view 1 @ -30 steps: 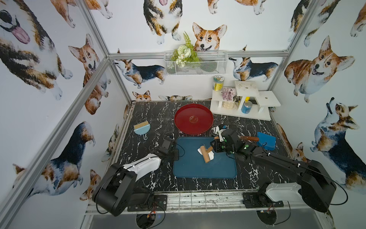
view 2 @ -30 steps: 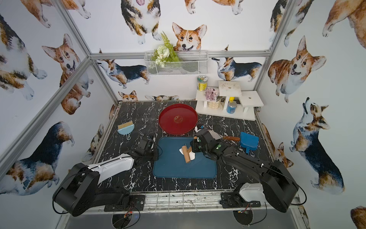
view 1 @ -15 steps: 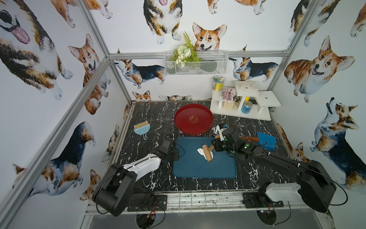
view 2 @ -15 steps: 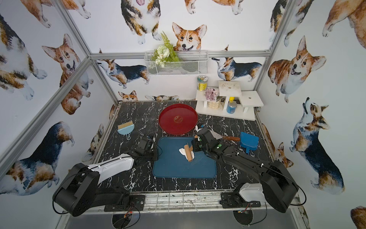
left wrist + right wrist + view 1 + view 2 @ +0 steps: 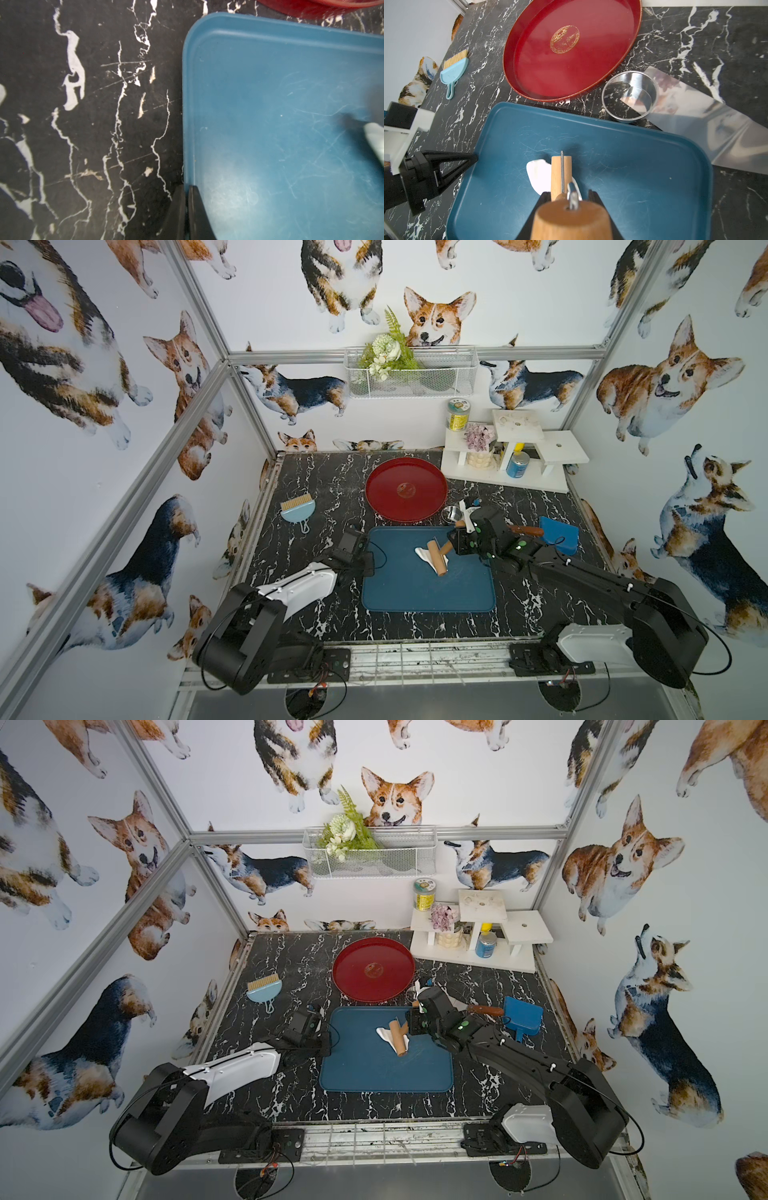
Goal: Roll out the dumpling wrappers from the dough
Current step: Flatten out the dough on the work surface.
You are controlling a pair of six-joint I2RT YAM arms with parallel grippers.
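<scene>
Both top views show the flattened white dough (image 5: pixel 421 552) on the far half of the dark blue rectangular tray (image 5: pixel 415 593). It is pinned under the barrel of a small wooden hand roller (image 5: pixel 436 558). The right pincer (image 5: pixel 453 545) is clamped on the roller's handle. The right wrist view confirms that grip: its black fingers (image 5: pixel 543 200) sit on either side of the round wooden handle. There the dough (image 5: pixel 539 176) spreads mostly to one side of the barrel, with only a sliver on the other.

Only that view shows plainly the shiny steel ring cutter (image 5: pixel 630 96) and the flat steel scraper blade (image 5: pixel 695 124), both beside the round red lacquer plate (image 5: pixel 591 66).

The left wrist view adds what the top views cannot. The left pincer (image 5: pixel 187 191) has its two fingers closed on the tray's rim where it meets the black marble surface (image 5: pixel 83 104).

A second ago the roller lay slightly nearer the left arm. Over the last half second it has hardly shifted, and the left arm has stayed put.

The barrel's long axis runs from the far side of the surface toward the near side. Its near end leans a little toward the right arm, and the handle branches off toward the right pincer. The dough is an irregular patch stretched crosswise under the barrel, left to right.
</scene>
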